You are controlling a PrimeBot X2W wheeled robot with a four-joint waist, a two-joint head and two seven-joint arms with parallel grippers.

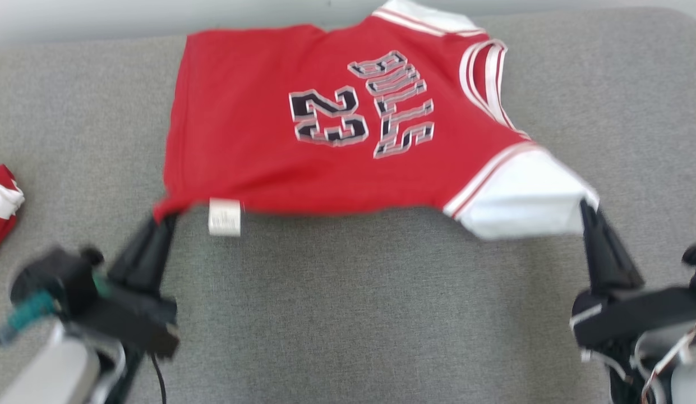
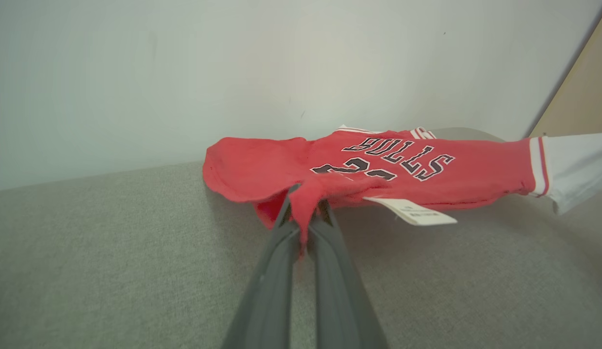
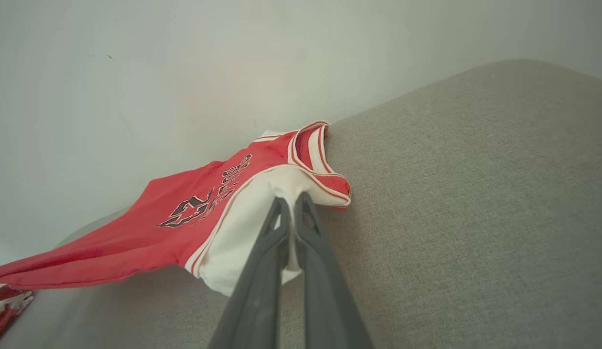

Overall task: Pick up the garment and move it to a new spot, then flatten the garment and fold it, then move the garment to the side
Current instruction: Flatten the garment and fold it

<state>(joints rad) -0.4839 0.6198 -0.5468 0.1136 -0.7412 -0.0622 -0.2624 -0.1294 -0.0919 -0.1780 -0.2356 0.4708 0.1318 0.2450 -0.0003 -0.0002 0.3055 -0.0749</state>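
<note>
Two pincers pinch the red jersey (image 1: 258, 146): the left pincer (image 1: 165, 216) clamps its red hem corner, the right pincer (image 1: 586, 207) its white sleeve. The red jersey stretches between them, its far part lying at the grey cushion's (image 1: 348, 314) far edge.

The left edge crops a red-and-white cloth (image 1: 1, 202); the tag (image 2: 411, 212) on the garment (image 2: 262, 165) bears unreadable print.

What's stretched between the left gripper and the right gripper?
The red jersey, in the head view: its near edge spans from the left gripper to the right gripper, a white tag hanging near the left one, above the grey cushion.
</note>
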